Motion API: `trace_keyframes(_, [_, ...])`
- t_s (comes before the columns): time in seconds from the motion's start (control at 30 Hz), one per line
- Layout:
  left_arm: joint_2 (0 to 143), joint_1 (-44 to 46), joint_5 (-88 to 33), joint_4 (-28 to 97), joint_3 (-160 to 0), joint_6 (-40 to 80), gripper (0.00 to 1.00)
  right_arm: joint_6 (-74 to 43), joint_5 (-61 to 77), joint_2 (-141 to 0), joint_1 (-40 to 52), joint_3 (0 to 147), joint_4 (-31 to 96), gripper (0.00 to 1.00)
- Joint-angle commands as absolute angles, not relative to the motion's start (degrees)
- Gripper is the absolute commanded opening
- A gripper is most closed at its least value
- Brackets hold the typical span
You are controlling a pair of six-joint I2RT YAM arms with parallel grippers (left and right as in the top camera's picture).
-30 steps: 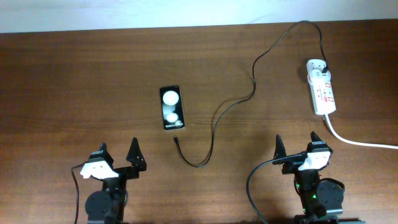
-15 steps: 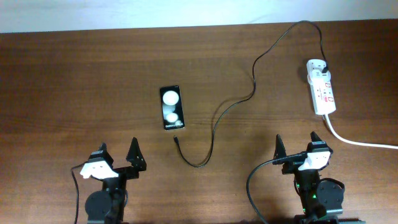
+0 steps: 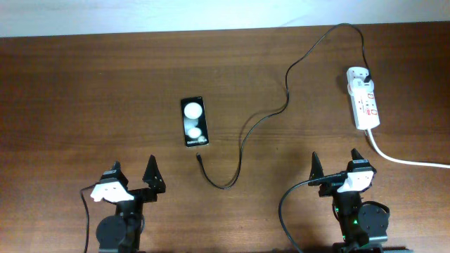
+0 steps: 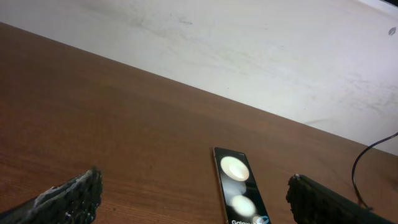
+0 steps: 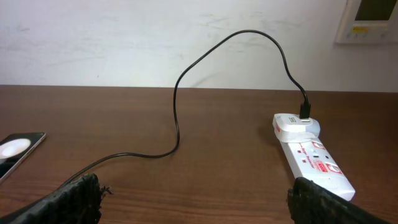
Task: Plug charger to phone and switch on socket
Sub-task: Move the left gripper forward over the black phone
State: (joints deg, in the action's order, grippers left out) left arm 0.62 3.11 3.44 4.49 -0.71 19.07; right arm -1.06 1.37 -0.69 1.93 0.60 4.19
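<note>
The black phone (image 3: 193, 121) lies flat at the table's middle; it also shows in the left wrist view (image 4: 239, 193) and at the right wrist view's left edge (image 5: 17, 150). The black charger cable (image 3: 285, 104) runs from its plug in the white socket strip (image 3: 363, 97) in a long curve to its connector tip (image 3: 200, 157), which lies just below the phone, apart from it. The strip and cable show in the right wrist view (image 5: 311, 155). My left gripper (image 3: 133, 176) and right gripper (image 3: 336, 165) are both open and empty near the front edge.
The strip's thick white cord (image 3: 404, 159) trails off to the right edge. A white wall (image 5: 124, 37) borders the table's far side, with a white panel (image 5: 367, 18) mounted on it at the right.
</note>
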Motion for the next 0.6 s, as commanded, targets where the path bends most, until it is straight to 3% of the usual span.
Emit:
trace_keyframes(0.0, [0.4, 3.4, 2.5, 10.4, -8.0, 18.2, 0.99, -0.8, 1.3, -0.3, 2.2, 0.3, 4.5, 0.98])
trace_keyframes(0.23, [5.0, 3.4, -0.7, 31.6, -40.0, 13.1, 0.99, -0.8, 1.3, -0.3, 2.2, 0.3, 4.5, 0.99])
trace_keyframes(0.57, [36.3, 3.4, -4.8, 52.9, -78.6, 7.1, 0.99, -0.8, 1.3, -0.3, 2.2, 0.3, 4.5, 0.99])
